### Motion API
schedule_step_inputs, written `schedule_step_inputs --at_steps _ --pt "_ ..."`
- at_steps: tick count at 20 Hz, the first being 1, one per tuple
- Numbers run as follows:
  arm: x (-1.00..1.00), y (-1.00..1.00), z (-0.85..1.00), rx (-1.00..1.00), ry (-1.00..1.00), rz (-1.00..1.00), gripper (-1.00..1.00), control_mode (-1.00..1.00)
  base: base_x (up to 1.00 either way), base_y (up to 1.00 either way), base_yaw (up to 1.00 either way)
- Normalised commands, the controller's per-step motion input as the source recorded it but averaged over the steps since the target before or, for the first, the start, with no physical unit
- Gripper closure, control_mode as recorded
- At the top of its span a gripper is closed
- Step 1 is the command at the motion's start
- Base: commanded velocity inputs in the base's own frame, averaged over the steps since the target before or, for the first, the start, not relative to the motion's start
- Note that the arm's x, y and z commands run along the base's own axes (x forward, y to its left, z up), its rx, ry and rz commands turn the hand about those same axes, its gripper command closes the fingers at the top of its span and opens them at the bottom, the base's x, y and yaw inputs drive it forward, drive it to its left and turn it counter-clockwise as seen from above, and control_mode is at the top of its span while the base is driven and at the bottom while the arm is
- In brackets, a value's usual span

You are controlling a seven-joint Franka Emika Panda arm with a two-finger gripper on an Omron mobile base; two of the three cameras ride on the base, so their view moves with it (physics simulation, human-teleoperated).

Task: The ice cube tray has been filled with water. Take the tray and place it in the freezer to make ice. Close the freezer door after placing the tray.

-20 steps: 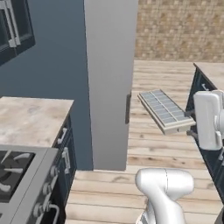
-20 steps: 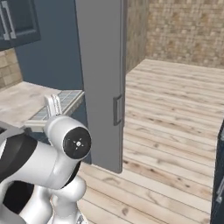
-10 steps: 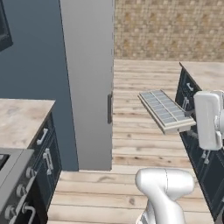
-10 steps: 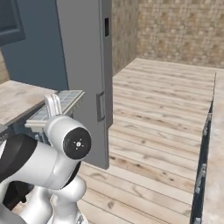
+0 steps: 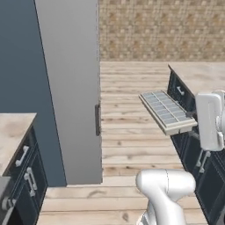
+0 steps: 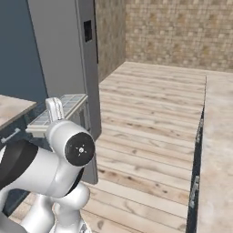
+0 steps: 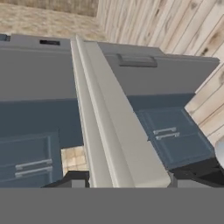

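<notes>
The pincer [image 7: 127,181] is clamped on one short end of the flat light-grey ice cube tray with pale-blue square cells [image 5: 168,111], carried level in mid-air above the plank floor [image 5: 132,145]; its fingertips are cut off at the hand view's lower edge. The tall plain grey steel door with a dark bar handle [image 5: 72,92] stands well apart from the tray, with bare floor between. In the right base view the arm hides part of the tray.

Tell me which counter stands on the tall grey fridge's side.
The counter at the left base view's left edge, near the fridge; the other counter stands across the plank floor, at right.
</notes>
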Motion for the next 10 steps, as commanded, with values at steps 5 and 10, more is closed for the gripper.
schedule_step_inputs --at_steps 5,10 --pt "0.00 0.00 0.00 0.00 0.00 0.00 1.00 1.00 0.97 -0.01 -0.18" --pt "0.00 0.00 0.00 0.00 0.00 0.00 1.00 1.00 1.00 -0.01 -0.11"
